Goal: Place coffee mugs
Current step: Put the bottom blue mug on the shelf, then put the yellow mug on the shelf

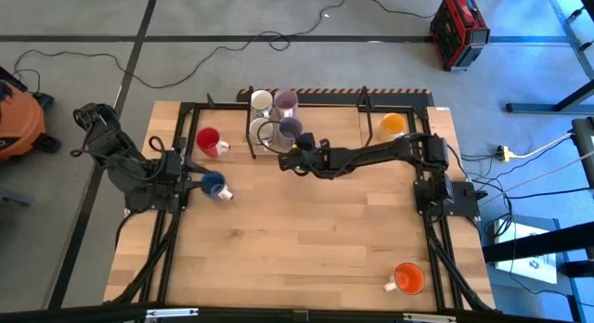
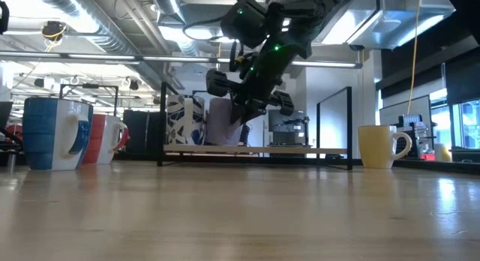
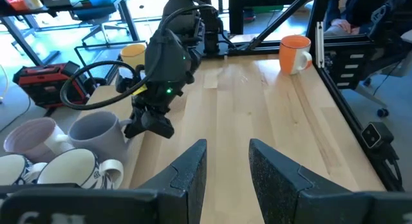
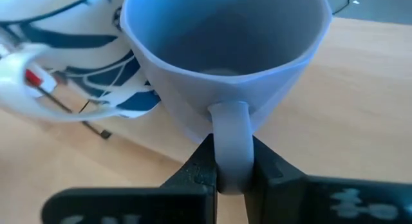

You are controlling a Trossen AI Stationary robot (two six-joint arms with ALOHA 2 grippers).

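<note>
Right now the right gripper [image 4: 232,176] pinches the handle of a purple mug [image 4: 225,63], with three grouped mugs just beyond it. Red [image 1: 208,140], blue [image 1: 214,184], yellow [image 1: 392,126] and orange [image 1: 408,277] mugs still wait apart. Half-open beside the blue mug, the left gripper [image 3: 226,169] holds nothing.

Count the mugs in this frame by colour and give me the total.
white mugs: 2
lavender mugs: 2
red mug: 1
blue mug: 1
yellow mug: 1
orange mug: 1
Total: 8
</note>
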